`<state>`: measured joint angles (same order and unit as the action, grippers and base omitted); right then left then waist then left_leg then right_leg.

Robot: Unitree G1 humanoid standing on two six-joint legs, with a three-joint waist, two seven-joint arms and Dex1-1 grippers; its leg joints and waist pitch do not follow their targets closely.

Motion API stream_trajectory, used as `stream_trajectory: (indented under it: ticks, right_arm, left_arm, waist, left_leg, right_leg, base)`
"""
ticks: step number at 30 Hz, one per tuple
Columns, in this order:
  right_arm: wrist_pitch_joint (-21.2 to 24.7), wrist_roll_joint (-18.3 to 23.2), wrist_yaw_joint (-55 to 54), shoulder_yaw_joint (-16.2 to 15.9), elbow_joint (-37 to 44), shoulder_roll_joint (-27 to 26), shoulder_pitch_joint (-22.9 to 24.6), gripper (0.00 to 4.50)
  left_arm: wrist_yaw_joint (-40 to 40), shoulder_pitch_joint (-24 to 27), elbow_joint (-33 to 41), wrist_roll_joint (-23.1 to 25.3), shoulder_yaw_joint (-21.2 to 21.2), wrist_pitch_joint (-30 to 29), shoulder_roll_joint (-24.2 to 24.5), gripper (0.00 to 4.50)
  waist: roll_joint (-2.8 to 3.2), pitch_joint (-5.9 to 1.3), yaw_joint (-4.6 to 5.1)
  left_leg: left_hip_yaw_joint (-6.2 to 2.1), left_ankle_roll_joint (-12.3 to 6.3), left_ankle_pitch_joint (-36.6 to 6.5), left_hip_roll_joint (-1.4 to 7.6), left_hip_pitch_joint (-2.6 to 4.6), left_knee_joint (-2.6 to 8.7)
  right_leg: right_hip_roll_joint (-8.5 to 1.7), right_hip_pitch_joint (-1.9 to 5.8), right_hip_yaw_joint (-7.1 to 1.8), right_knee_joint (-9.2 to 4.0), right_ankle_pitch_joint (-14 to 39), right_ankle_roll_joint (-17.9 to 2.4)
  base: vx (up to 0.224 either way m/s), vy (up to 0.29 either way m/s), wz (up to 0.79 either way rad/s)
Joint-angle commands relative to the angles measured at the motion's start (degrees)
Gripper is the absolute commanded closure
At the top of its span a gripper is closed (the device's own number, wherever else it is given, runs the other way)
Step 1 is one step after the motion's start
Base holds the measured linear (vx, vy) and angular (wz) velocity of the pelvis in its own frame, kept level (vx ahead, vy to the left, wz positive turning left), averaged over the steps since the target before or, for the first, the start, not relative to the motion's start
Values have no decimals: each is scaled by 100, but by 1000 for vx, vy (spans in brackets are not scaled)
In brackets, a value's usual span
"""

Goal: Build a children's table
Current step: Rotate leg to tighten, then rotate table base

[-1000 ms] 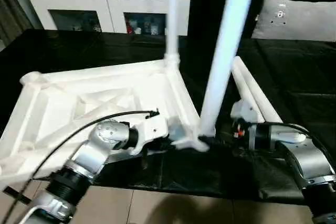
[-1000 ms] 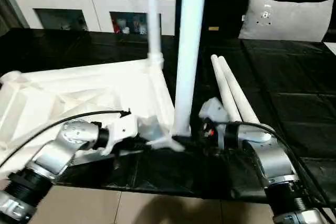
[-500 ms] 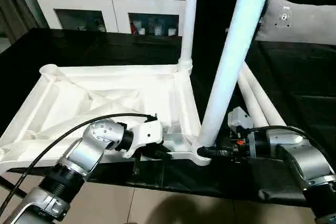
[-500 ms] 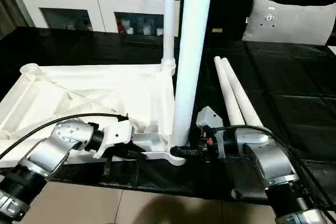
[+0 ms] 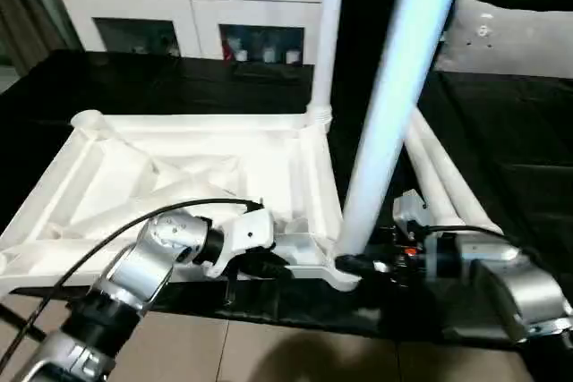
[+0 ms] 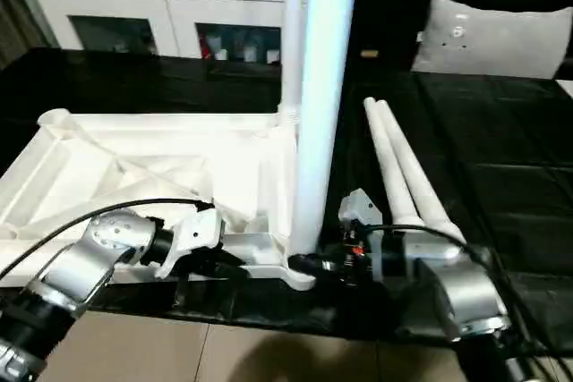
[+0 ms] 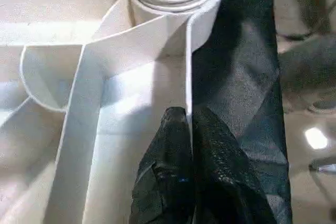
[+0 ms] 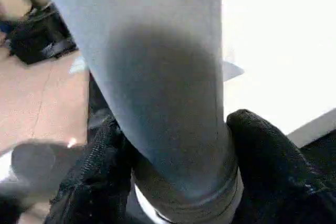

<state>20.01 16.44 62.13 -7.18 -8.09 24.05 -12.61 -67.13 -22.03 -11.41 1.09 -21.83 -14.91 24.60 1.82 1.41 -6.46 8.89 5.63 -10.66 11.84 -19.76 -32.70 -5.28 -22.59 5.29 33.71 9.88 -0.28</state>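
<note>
The white tabletop point(image 5: 179, 167) lies upside down on the black table, its ribs facing up. One leg point(image 5: 329, 33) stands in the far right corner socket. A second leg point(image 5: 385, 131) stands in the near right socket. Two loose legs point(image 5: 443, 176) lie side by side to the right. My left gripper point(image 5: 273, 264) is shut on the tabletop's near rim point(image 7: 189, 77), just left of the near socket. My right gripper point(image 5: 354, 264) comes in from the right, and its fingers point(image 8: 268, 166) press on both sides of the near leg's base point(image 8: 157, 77).
A white cabinet point(image 5: 188, 6) with glass doors stands behind the black table point(image 5: 134, 78). A grey pillow point(image 5: 510, 38) rests at the back right. The tabletop's near rim sits close to the table's front edge, with tiled floor point(image 5: 269, 355) below.
The head view has shifted and tilted. My right gripper's fingers have closed in on the base of the near leg. The left gripper keeps its hold on the rim.
</note>
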Motion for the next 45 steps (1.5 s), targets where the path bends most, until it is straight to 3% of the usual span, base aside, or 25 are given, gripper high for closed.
stream_trajectory:
  ticks: [1, 2, 3, 5, 6, 9, 10, 12, 13, 14, 15, 16, 17, 19, 20, 21, 25, 29, 30, 31, 33, 37, 41, 45]
  right_arm:
    - [67, -179, -743, -193, -28, -418, -80, 203]
    - [231, -282, -1357, -86, -166, -755, -169, 203]
    - [231, -282, -1357, -86, -166, -755, -169, 203]
    - [405, -389, -2019, 25, -342, -1139, -288, 203]
    - [477, -485, -2426, 86, -473, -1346, -371, 203]
    - [579, -654, -3201, 217, -786, -1698, -552, 203]
    - [405, -830, -3854, 323, -1143, -1998, -719, 203]
    - [230, -969, -4334, 421, -1360, -2222, -816, 203]
    - [227, -967, -4347, 430, -1362, -2231, -818, 147]
    - [194, -928, -4456, 534, -1383, -2302, -827, 133]
    - [194, -928, -4456, 534, -1383, -2302, -827, 133]
    - [151, -924, -4505, 598, -1405, -2328, -833, 127]
    - [128, -892, -4534, 660, -1422, -2351, -838, 113]
    - [-22, -916, -4503, 681, -1362, -2287, -807, 89]
    - [-94, -951, -4492, 669, -1322, -2247, -788, 85]
    - [-203, -993, -4467, 638, -1292, -2192, -768, 79]
    - [-485, -1226, -4362, 497, -1033, -1867, -594, 34]
    - [-257, -837, -3992, 713, -150, -1710, -191, 2]
    - [-257, -837, -3992, 713, -150, -1710, -191, 2]
    - [-249, -740, -3880, 727, 180, -1625, -13, 0]
    - [-369, -723, -3767, 674, 494, -1463, 188, 0]
    - [-263, -793, -3571, 564, 818, -1186, 415, 0]
    - [-1, -473, -2629, 380, 1324, -656, 735, 0]
    - [140, -66, -2001, 370, 1476, -377, 673, 0]
  left_arm:
    - [549, 128, 74, 59, -249, -492, -454, 450]
    - [1011, 150, 202, -11, -80, -934, -801, 450]
    - [1011, 150, 202, -11, -80, -934, -801, 450]
    - [1517, 157, 351, -108, 103, -1406, -1241, 450]
    - [1786, 153, 409, -134, 190, -1620, -1478, 450]
    - [2299, 101, 394, -104, 340, -1804, -1885, 450]
    - [2808, -17, 241, 49, 437, -1766, -2231, 450]
    - [3113, -123, 131, 160, 479, -1734, -2471, 450]
    - [3117, -126, 131, 169, 472, -1728, -2471, 450]
    - [3102, -167, 114, 275, 362, -1578, -2416, 450]
    - [3102, -167, 114, 275, 362, -1578, -2416, 450]
    - [3072, -173, 131, 343, 286, -1523, -2350, 450]
    - [3054, -172, 147, 385, 225, -1471, -2279, 450]
    - [2941, -167, 120, 487, 126, -1318, -2054, 450]
    - [2907, -174, 85, 521, 126, -1224, -1998, 450]
    - [2878, -182, 46, 553, 127, -1121, -1958, 450]
    - [2818, -228, -92, 742, 1, -636, -1729, 450]
    - [3086, -273, -323, 840, 15, -203, -1655, 450]
    - [3086, -273, -323, 840, 15, -203, -1655, 450]
    - [2954, -250, -275, 687, 55, -144, -1668, 407]
    - [2826, -190, -136, 530, 117, -146, -1695, 396]
    - [2821, -93, -6, 560, 94, -27, -1610, 364]
    - [2845, 143, 438, 410, 354, -232, -1466, 334]
    - [2781, 450, 1064, 268, 737, -683, -1079, 302]
  waist:
    - [-77, -198, 23]
    - [-91, -181, 69]
    - [-88, -151, 125]
    - [-96, -129, 207]
    - [-69, -139, 248]
    - [-82, -140, 383]
    - [-66, -140, 390]
    - [-55, -160, 442]
    - [-58, -164, 454]
    - [-101, -177, 448]
    - [-62, -176, 423]
    - [-63, -169, 422]
    - [-16, -191, 395]
    - [-27, -198, 367]
    - [-3, -215, 341]
    - [-3, -245, 318]
    - [-45, -262, 253]
    - [-63, -305, 105]
    - [-65, -300, 105]
    - [-28, -296, 102]
    - [-31, -274, 106]
    - [-51, -256, 101]
    - [-62, -247, 96]
    - [-37, -229, 129]
  left_leg:
    - [41, -142, -1614, 79, -33, 414]
    - [29, -84, -1758, 57, -26, 424]
    - [19, -39, -1933, 33, -19, 418]
    - [-8, -18, -2204, 0, 24, 400]
    - [-19, -31, -2293, -4, 52, 399]
    - [-36, -52, -2405, -42, 57, 385]
    - [-38, -67, -2413, -46, 63, 382]
    - [-34, -109, -2367, -53, 69, 379]
    - [-35, -128, -2343, -46, 57, 391]
    - [-34, -190, -2277, -37, 22, 413]
    - [-32, -218, -2223, -21, 27, 429]
    - [-23, -229, -2224, -15, 24, 434]
    - [-29, -230, -2128, 6, 17, 448]
    - [-29, -233, -2014, 25, -26, 467]
    - [-18, -229, -1873, 36, -37, 462]
    - [-5, -222, -1641, 63, -48, 452]
    - [50, -262, -1223, 58, -74, 413]
    - [70, -442, -553, 54, -116, 337]
    - [64, -471, -530, 49, -137, 343]
    - [65, -457, -563, 52, -129, 346]
    - [65, -409, -796, 59, -128, 366]
    - [56, -324, -1010, 80, -123, 389]
    - [59, -405, -1105, 87, -139, 378]
    - [45, -409, -1223, 89, -138, 390]
  right_leg:
    - [-273, 247, -225, -478, 2421, -797]
    - [-280, 250, -205, -521, 2859, -625]
    - [-283, 227, -173, -584, 3275, -471]
    - [-282, 207, -111, -676, 3784, -225]
    - [-282, 193, -84, -727, 3851, -152]
    - [-242, 173, -25, -772, 3792, -98]
    - [-247, 163, -23, -788, 3797, -87]
    - [-245, 161, -14, -813, 3683, -71]
    - [-242, 172, -18, -803, 3588, -89]
    - [-239, 201, -40, -778, 3434, -104]
    - [-244, 177, -81, -753, 3303, -166]
    - [-243, 172, -92, -751, 3261, -195]
    - [-258, 186, -122, -716, 3065, -268]
    - [-255, 210, -149, -664, 2754, -380]
    - [-265, 221, -174, -634, 2542, -447]
    - [-266, 233, -200, -580, 2126, -565]
    - [-261, 265, -228, -503, 1571, -785]
    - [-248, 291, -266, -379, 792, -794]
    - [-251, 305, -255, -362, 757, -824]
    - [-254, 295, -252, -370, 804, -839]
    - [-268, 296, -247, -423, 1205, -785]
    - [-254, 277, -248, -450, 1479, -691]
    - [-262, 291, -253, -458, 1516, -687]
    - [-251, 279, -234, -475, 1755, -700]
  base:
    - [0, 0, 0]
    - [0, 0, 0]
    - [0, 0, 0]
    - [0, 0, 0]
    - [0, 0, 0]
    - [0, 0, 0]
    - [0, 0, 0]
    - [0, 0, 0]
    - [0, 0, 0]
    - [0, 0, 0]
    - [0, 0, 0]
    - [0, 0, 0]
    - [0, 0, 0]
    - [0, 0, 0]
    - [0, 0, 0]
    - [0, 0, 0]
    - [0, 0, 0]
    - [0, 0, 0]
    - [0, 0, 0]
    - [0, 0, 0]
    - [0, 0, 0]
    - [0, 0, 0]
    - [0, 0, 0]
    - [0, 0, 0]
